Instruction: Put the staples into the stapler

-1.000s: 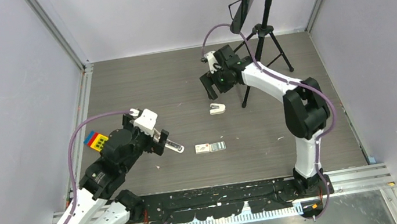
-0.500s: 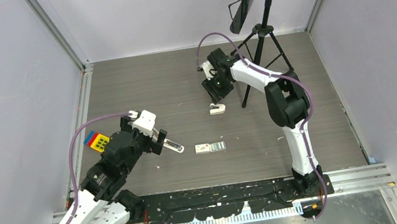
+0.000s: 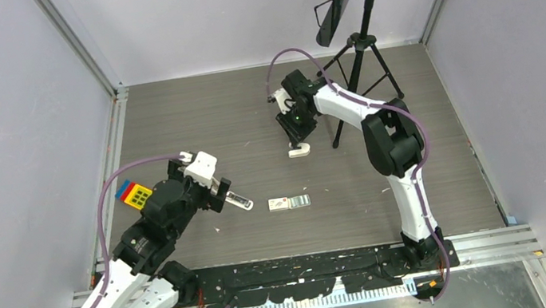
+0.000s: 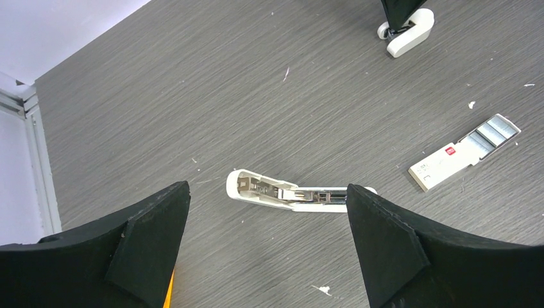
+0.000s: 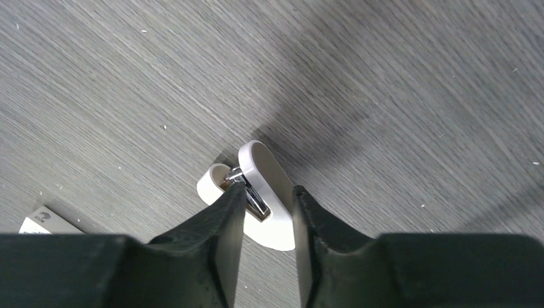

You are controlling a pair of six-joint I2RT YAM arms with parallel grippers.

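Note:
The stapler (image 3: 238,201) (image 4: 295,192) lies opened flat on the grey table, its silver channel facing up. My left gripper (image 3: 217,192) (image 4: 267,189) hovers over it, open wide, with a finger on each side and clear of it. The staples (image 3: 289,202) (image 4: 463,149) lie to the stapler's right, grey strips showing in the tray slid half out of the white box. Farther back, a shorter white stapler (image 3: 299,150) (image 5: 264,165) (image 4: 410,35) rests on the table. My right gripper (image 3: 295,135) (image 5: 269,190) points down at it, both fingers closing in on its sides.
A black tripod (image 3: 356,53) with a tilted panel stands at the back right, just behind the right arm. A small block of yellow, red and blue (image 3: 131,194) lies by the left wall, next to the left arm. Pale walls enclose the table on three sides.
The right gripper has moved left and down onto the shorter stapler, and its jaws have closed from wide to narrow around it. The left arm has barely shifted.

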